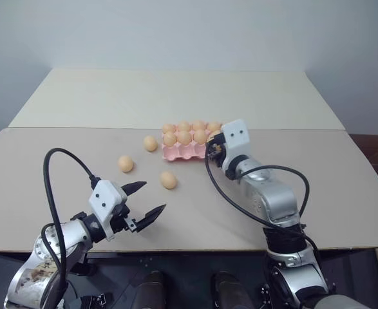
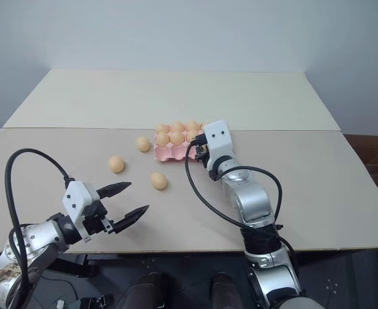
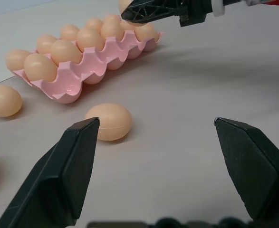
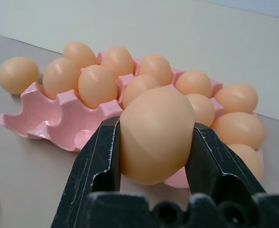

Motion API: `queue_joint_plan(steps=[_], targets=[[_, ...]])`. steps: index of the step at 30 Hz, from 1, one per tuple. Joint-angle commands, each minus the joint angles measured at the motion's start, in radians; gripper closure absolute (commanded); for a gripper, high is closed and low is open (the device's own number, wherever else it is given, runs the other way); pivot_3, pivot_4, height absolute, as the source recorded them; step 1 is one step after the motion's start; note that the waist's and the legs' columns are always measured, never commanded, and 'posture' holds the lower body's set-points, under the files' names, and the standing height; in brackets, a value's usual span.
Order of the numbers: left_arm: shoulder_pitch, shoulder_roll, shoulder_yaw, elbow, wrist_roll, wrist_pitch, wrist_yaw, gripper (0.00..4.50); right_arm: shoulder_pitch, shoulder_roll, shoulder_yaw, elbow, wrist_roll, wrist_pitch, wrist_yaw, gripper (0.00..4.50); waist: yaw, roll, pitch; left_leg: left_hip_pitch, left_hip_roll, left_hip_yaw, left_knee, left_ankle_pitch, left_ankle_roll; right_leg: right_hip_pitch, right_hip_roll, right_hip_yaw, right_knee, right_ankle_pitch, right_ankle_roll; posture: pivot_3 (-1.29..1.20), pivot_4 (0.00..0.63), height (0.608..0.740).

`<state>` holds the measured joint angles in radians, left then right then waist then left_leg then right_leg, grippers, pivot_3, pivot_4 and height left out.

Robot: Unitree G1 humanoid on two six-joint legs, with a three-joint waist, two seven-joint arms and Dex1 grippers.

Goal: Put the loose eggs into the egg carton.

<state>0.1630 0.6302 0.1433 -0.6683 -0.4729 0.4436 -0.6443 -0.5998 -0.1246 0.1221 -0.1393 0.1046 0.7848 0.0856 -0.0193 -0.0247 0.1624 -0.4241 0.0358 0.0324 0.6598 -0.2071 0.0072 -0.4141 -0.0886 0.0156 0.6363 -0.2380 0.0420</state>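
Left claw [image 1: 143, 199] nearest, low at 7 o'clock of the head view: released, both black fingers [image 3: 68, 180] spread wide, nothing between them, hovering over the bare beige surface [image 1: 343, 193].

Just beyond the left claw, toward 12 o'clock from it: loose egg [image 1: 169, 180], lying alone on the surface. In the left wrist view, same egg [image 3: 109, 121] seen just past the tip of one finger, not touched by it.

Further out, at 10 o'clock from that egg: second loose egg [image 1: 125, 164], well apart from the carton. Third loose egg [image 1: 151, 143] further again, just beside the carton's left end, apart from it.

Right claw [image 4: 153, 142] at about 1 o'clock from the left claw, reaching forward over the carton's near edge: clenched on a fourth egg [image 4: 156, 135], one finger pressed against each side of it. Egg held off the surface, above the near row of cups.

Egg carton [image 1: 179, 153] near scene centre, pink, scalloped edge, flat on the surface. Near-left cups [image 4: 77, 126] seen bare in the right wrist view; rows behind them seated with eggs [image 1: 184, 137].

Farthest: second, paler panel of the surface [image 1: 176, 96] behind a seam, running to 12 o'clock.
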Motion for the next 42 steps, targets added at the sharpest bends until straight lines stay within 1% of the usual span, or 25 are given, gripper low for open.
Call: queue_joint_plan(steps=[1,5,10,11,13,14,18,19,24,28,30,31,33,36,38,42], targets=[[-0.005,0.005,0.02,-0.04,-0.006,-0.003,0.01,0.33,-0.05,0.008,0.002,0.068,-0.035,-0.093,-0.001,2.82,0.0,0.0,0.0,0.0,0.0,0.0,0.0,0.0,0.0,-0.001,0.0,0.001,0.001,0.0,0.0,0.0,0.15,0.74],[-0.009,0.007,0.017,-0.039,-0.002,-0.005,0.011,0.33,-0.071,0.007,-0.002,0.149,-0.061,-0.141,0.001,2.82,0.0,0.0,0.0,-0.002,0.0,0.002,0.0,0.0,0.0,-0.005,0.0,0.002,0.005,0.0,0.0,0.0,0.15,0.74],[-0.01,0.009,0.013,-0.037,0.002,-0.007,0.011,0.33,-0.075,0.004,-0.006,0.185,-0.073,-0.16,0.013,2.82,-0.001,0.0,0.0,-0.002,0.0,0.002,0.0,0.0,0.0,-0.006,0.0,0.003,0.006,0.0,0.0,0.0,0.15,0.74],[-0.009,0.009,0.012,-0.036,0.003,-0.008,0.01,0.33,-0.076,0.004,-0.009,0.191,-0.076,-0.162,0.011,2.26,-0.001,0.0,0.0,-0.002,0.0,0.002,0.0,0.0,0.0,-0.006,0.0,0.003,0.006,0.0,0.0,0.0,0.15,0.74],[-0.009,0.009,0.012,-0.033,0.004,-0.009,0.009,0.33,-0.079,0.009,-0.017,0.197,-0.074,-0.165,0.01,1.87,-0.001,0.0,0.0,-0.002,0.0,0.002,0.0,0.0,0.0,-0.006,0.0,0.003,0.006,0.0,0.0,0.0,0.15,0.74],[-0.009,0.009,0.012,-0.032,0.004,-0.01,0.008,0.33,-0.081,0.01,-0.018,0.197,-0.073,-0.165,0.011,1.48,-0.001,0.0,0.0,-0.002,0.0,0.002,0.0,0.0,0.0,-0.006,0.0,0.003,0.006,0.0,0.0,0.0,0.15,0.74],[-0.008,0.008,0.013,-0.027,0.007,-0.013,0.008,0.33,-0.083,0.014,-0.023,0.183,-0.071,-0.171,0.014,0.13,-0.001,0.0,0.0,-0.002,0.0,0.002,0.0,0.0,0.0,-0.006,0.0,0.003,0.006,0.0,0.0,0.0,0.15,0.74],[-0.008,0.007,0.014,-0.026,0.007,-0.014,0.009,0.33,-0.08,0.012,-0.025,0.162,-0.068,-0.174,0.019,0.06,-0.001,0.0,0.0,-0.002,0.0,0.002,0.0,0.0,0.0,-0.006,0.0,0.003,0.006,0.0,0.0,0.0,0.15,0.74],[-0.002,-0.002,0.018,-0.026,0.008,-0.015,0.02,0.33,-0.05,0.006,-0.04,0.048,-0.056,-0.167,0.032,0.06,0.0,0.0,0.0,-0.002,0.0,0.002,0.0,0.0,0.0,-0.006,0.0,0.003,0.006,0.0,0.0,0.0,0.15,0.74],[0.018,-0.021,0.033,-0.04,0.001,0.0,0.054,0.33,0.056,-0.068,-0.04,-0.181,-0.008,-0.187,0.144,0.06,0.005,0.0,0.0,-0.002,0.0,0.002,0.0,0.0,0.0,-0.006,0.0,0.002,0.006,0.0,0.0,0.0,0.15,0.74],[0.039,-0.029,0.047,-0.049,0.004,0.016,0.085,0.33,0.167,-0.16,-0.067,-0.324,0.082,-0.182,0.282,0.06,0.009,0.0,0.0,-0.003,-0.001,0.002,0.0,0.0,0.0,-0.006,-0.001,0.002,0.005,0.0,0.0,0.0,0.15,0.74],[0.046,-0.035,0.051,-0.053,0.009,0.027,0.105,0.16,0.218,-0.208,-0.088,-0.385,0.135,-0.168,0.349,0.02,0.013,0.0,0.0,-0.003,-0.001,0.002,0.0,0.0,0.0,-0.006,-0.001,0.002,0.005,0.0,0.0,0.0,0.15,0.74],[0.052,-0.045,0.053,-0.06,0.015,0.041,0.133,0.16,0.288,-0.28,-0.129,-0.462,0.224,-0.144,0.435,0.02,0.009,0.0,0.0,-0.003,-0.001,0.001,0.0,0.0,0.0,-0.005,-0.002,0.001,0.004,-0.001,0.001,0.0,0.15,0.74],[0.046,-0.074,0.037,-0.079,0.023,0.073,0.195,0.16,0.363,-0.37,-0.19,-0.533,0.321,-0.121,0.52,0.02,0.004,-0.001,0.0,0.0,0.0,0.001,0.0,0.0,0.0,-0.004,-0.001,0.002,0.005,-0.001,0.0,0.0,0.15,0.74],[0.037,-0.102,0.004,-0.1,0.063,0.104,0.265,0.16,0.404,-0.431,-0.217,-0.564,0.372,-0.114,0.577,0.02,0.002,-0.001,0.0,0.001,0.001,0.001,0.0,0.0,0.0,-0.003,0.0,0.002,0.005,-0.001,-0.001,0.0,0.15,0.74],[0.003,-0.165,-0.086,-0.143,0.143,0.199,0.402,0.16,0.457,-0.493,-0.22,-0.594,0.421,-0.122,0.625,0.02,0.006,-0.001,0.0,0.001,0.0,0.001,0.0,0.0,0.0,-0.002,0.0,0.002,0.005,-0.002,-0.001,0.0,0.15,0.74]])
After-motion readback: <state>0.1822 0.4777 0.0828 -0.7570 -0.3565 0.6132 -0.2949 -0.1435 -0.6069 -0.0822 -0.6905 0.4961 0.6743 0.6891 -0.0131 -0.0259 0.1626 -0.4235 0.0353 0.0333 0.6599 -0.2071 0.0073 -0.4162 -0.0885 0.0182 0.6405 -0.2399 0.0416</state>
